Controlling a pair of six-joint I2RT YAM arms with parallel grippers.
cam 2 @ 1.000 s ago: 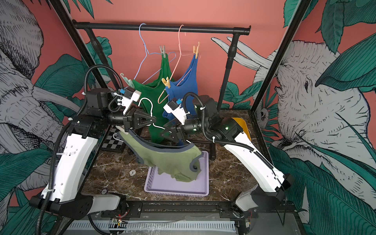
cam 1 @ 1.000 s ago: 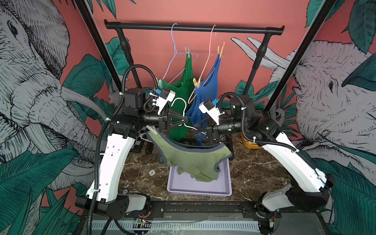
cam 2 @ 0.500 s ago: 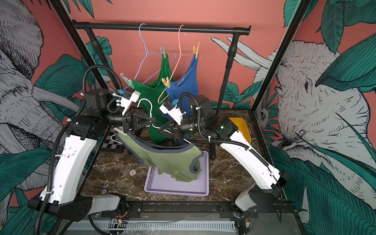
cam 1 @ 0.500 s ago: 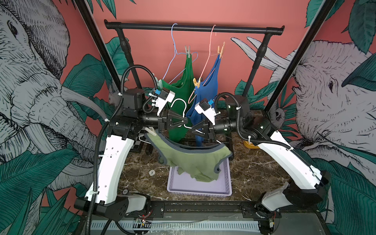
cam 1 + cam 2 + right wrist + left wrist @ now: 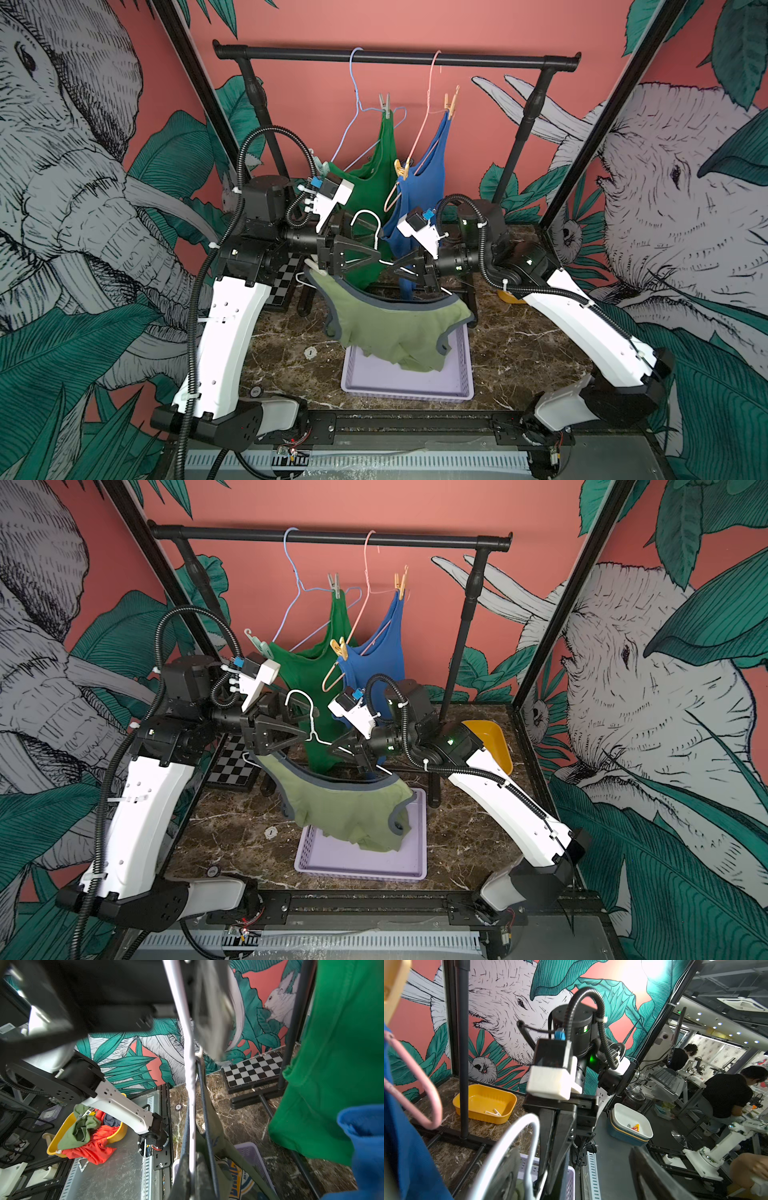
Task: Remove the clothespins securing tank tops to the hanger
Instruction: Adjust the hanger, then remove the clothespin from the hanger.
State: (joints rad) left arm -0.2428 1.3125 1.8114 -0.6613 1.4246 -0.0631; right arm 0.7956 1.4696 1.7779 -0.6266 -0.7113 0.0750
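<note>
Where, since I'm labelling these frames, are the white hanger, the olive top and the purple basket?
white hanger point(image 5: 365, 211), in a top view, hook's curve
olive top point(image 5: 395, 328), in a top view, mid cloth
purple basket point(image 5: 407, 392), in a top view, near wall

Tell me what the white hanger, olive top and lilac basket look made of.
White hanger: probably coated wire; thin, smooth, evenly bent. Olive top: soft knit-like fabric; drapes, creases. Lilac basket: likely moulded plastic; rigid perforated walls.

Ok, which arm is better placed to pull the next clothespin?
Left, probably. The left gripper is open and holds nothing; the right gripper is shut on the white hanger, holding up the olive tank top.
</note>
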